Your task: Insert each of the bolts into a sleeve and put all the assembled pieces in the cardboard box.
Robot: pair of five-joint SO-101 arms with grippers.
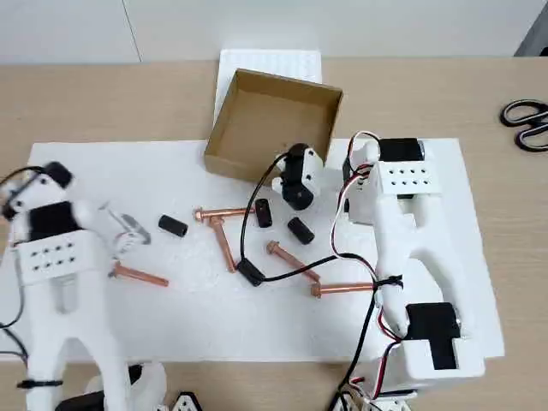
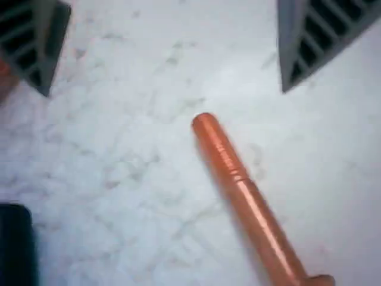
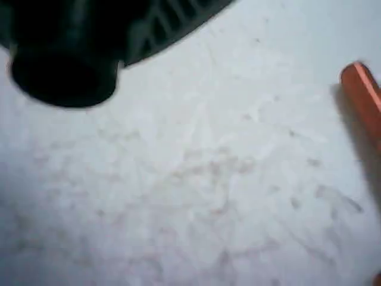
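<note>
My left gripper stands open at the left of the white foam sheet, its fingers wide apart just above a copper bolt. A black sleeve lies close by. My right gripper hovers by the cardboard box, shut on a black sleeve. Several more bolts and sleeves lie across the middle. One bolt tip shows in the right wrist view.
The foam sheet covers most of the wooden table. A white block lies behind the box. Scissors rest at the far right edge. Cables from the right arm trail over the sheet among the bolts.
</note>
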